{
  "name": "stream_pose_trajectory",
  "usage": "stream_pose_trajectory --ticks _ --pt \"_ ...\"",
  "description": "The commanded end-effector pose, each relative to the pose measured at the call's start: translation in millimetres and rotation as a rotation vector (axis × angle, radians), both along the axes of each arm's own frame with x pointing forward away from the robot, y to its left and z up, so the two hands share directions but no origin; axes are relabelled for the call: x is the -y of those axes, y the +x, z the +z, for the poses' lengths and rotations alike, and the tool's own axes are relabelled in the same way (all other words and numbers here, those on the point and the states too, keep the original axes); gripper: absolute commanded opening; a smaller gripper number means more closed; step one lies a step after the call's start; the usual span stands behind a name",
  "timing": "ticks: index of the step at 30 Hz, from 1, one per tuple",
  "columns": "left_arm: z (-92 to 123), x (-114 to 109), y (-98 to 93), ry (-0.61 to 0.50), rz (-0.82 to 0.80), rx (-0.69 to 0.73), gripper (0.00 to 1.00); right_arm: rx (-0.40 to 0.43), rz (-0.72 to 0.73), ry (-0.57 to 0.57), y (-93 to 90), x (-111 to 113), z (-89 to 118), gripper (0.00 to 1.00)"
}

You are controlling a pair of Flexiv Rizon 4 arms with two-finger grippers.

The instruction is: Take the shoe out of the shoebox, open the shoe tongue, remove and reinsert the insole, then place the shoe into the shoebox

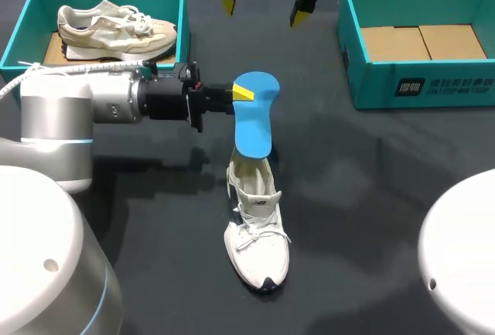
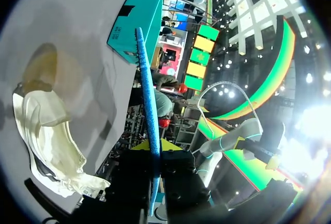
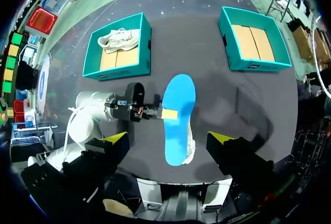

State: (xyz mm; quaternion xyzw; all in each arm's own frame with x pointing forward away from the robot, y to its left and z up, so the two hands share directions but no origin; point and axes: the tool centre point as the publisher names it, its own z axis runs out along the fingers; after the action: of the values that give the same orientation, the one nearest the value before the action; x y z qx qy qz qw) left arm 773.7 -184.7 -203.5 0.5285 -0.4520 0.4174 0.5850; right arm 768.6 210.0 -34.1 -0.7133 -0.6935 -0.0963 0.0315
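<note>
On the table, shoes: two. A white shoe [image 1: 257,234] stands on the bare table [image 1: 371,219] near the middle, toe toward the robot and tongue lifted. A beige shoe [image 1: 116,29] lies inside the left shoebox.
Shoeboxes: two, both teal and lidless. The left shoebox [image 1: 183,18] is at the far left and the right shoebox [image 1: 433,83] at the far right, well apart.
Cardboard panels: two brown cardboard panels [image 1: 421,41] lie side by side on the right shoebox's floor.
Insole: one, blue. The insole [image 1: 255,130] is in the air over the white shoe's heel opening, broad face up; whether its lower end touches the shoe I cannot tell.
Left gripper: the left gripper [image 1: 244,93] is clamped on the insole's far end, one yellow tip showing on top.
Right gripper: the right gripper [image 1: 263,8] hangs high over the far side of the table, fingers spread, holding nothing.
Writing: black print on the right shoebox's front wall and a small mark on the white shoe's tongue.
</note>
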Motion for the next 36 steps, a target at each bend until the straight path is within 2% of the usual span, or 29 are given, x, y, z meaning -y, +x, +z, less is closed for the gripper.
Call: stream_pose_trajectory --ticks 1,19,36 --pt "-1 0 0.6 0.000 -0.004 0.002 0.00 -0.022 -0.017 -0.287 0.8 -10 1 1.00" --pt "0 4 1.1 -0.020 -0.010 0.032 0.00 -0.029 0.007 -0.251 1.4 -26 -3 1.00" --pt "3 1 5.9 -0.041 0.038 0.081 0.00 -0.024 -0.060 -0.121 5.4 -7 -3 1.00"
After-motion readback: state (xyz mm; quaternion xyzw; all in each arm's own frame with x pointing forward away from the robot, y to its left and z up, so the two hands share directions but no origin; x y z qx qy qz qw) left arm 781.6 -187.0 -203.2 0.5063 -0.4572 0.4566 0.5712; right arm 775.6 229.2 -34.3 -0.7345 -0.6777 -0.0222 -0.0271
